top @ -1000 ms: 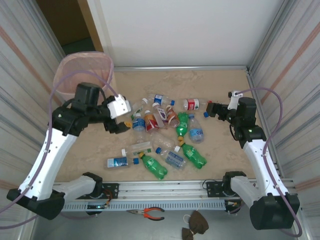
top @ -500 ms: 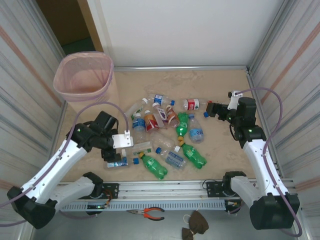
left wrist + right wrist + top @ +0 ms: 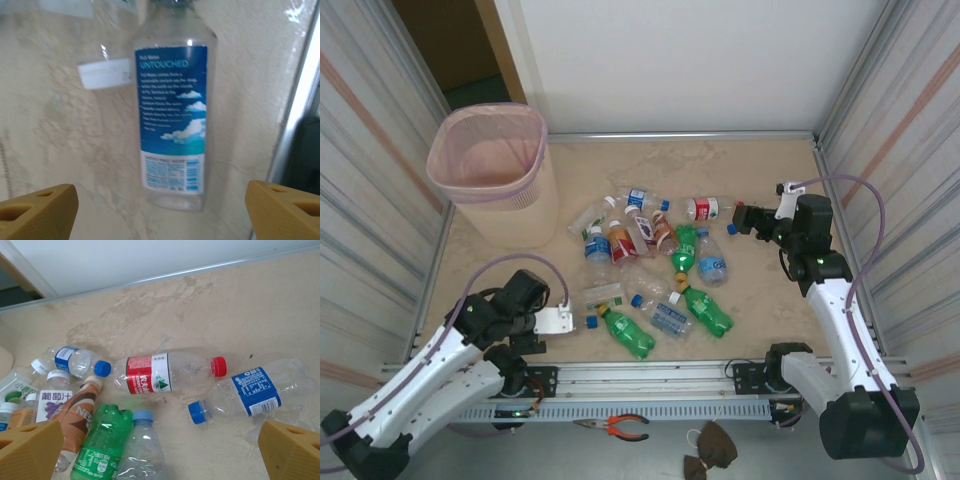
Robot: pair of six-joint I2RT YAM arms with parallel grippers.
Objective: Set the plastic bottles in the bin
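Several plastic bottles [image 3: 650,265] lie scattered mid-table, clear and green, with mixed labels. The pink mesh bin [image 3: 495,170] stands at the far left. My left gripper [image 3: 558,322] is low at the near left, open. A clear bottle with a blue label [image 3: 172,120] lies flat on the table ahead of and between its fingers [image 3: 40,207], untouched. My right gripper [image 3: 738,218] hovers open at the right of the pile. In front of it lie a red-labelled bottle [image 3: 167,371] and a blue-labelled one [image 3: 250,390], with nothing between its fingers [image 3: 287,450].
Corrugated metal walls close in both sides and a white wall [image 3: 680,60] closes the back. A metal rail [image 3: 650,385] runs along the near edge, right beside the left gripper. Pliers [image 3: 615,427] lie beyond it. Bare tabletop [image 3: 760,170] stretches behind the pile.
My left arm has swung away from the bin, down to the near left of the table, and lowered over the blue-labelled bottle. The right arm has stayed still.
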